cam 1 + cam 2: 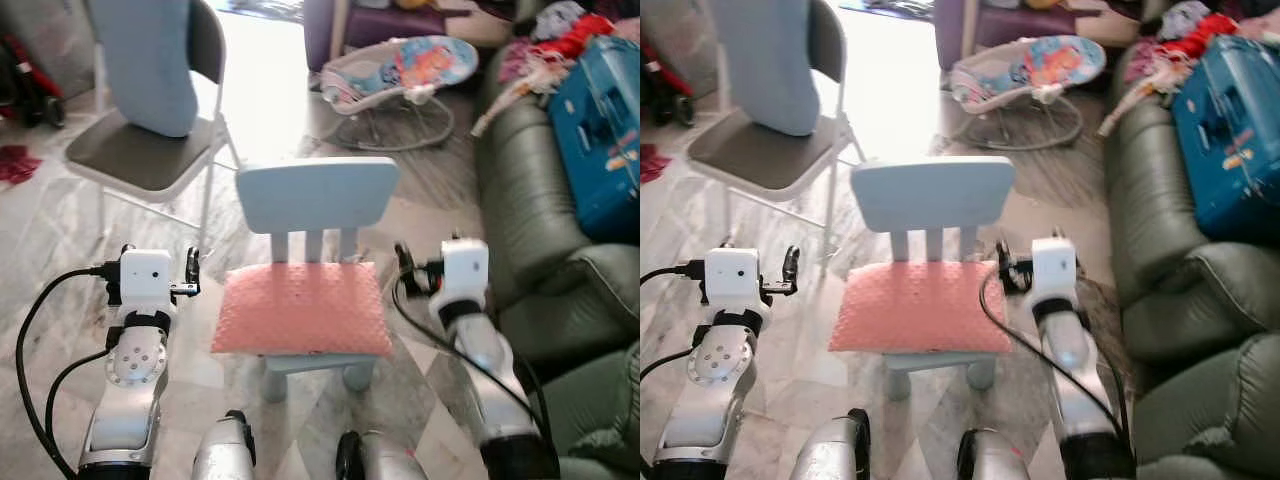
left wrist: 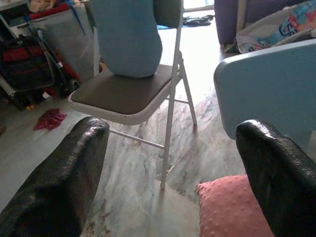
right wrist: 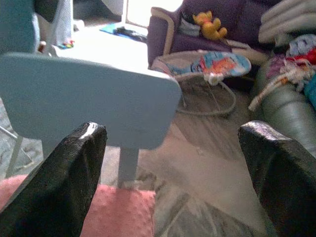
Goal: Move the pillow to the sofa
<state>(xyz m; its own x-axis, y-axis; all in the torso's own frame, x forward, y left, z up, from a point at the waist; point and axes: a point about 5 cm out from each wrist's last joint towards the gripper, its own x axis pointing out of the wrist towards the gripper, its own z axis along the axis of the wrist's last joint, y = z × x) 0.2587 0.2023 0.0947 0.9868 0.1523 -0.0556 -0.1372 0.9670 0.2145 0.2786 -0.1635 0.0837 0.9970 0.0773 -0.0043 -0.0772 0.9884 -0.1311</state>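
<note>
While the pink pillow [image 1: 302, 308] lies flat on the seat of a small pale blue child's chair [image 1: 318, 197], covering nearly all of it, the two grippers flank it at backrest height: the left gripper [image 1: 190, 272] just off its left edge, the right gripper [image 1: 404, 268] just off its right edge, neither touching it. Both wrist views look out between widely spread black fingers [image 2: 57, 182] with nothing between them, so each gripper is fully open and empty. The step in hand looks like the two-sided grasp; to do it well, both arms should close inward together at the pillow's mid-height, pressing the soft sides evenly so it does not fold or slide toward the chair back, then lift straight up clear of the backrest before turning. The dark green leather sofa [image 1: 525, 200] stands to the robot's right, near the chair, with a blue case [image 1: 600, 130] and clothes on it. Farther off are a grey folding chair [image 1: 145, 150] and a baby bouncer [image 1: 395, 70]. No brand, label or writing can be read anywhere.
</note>
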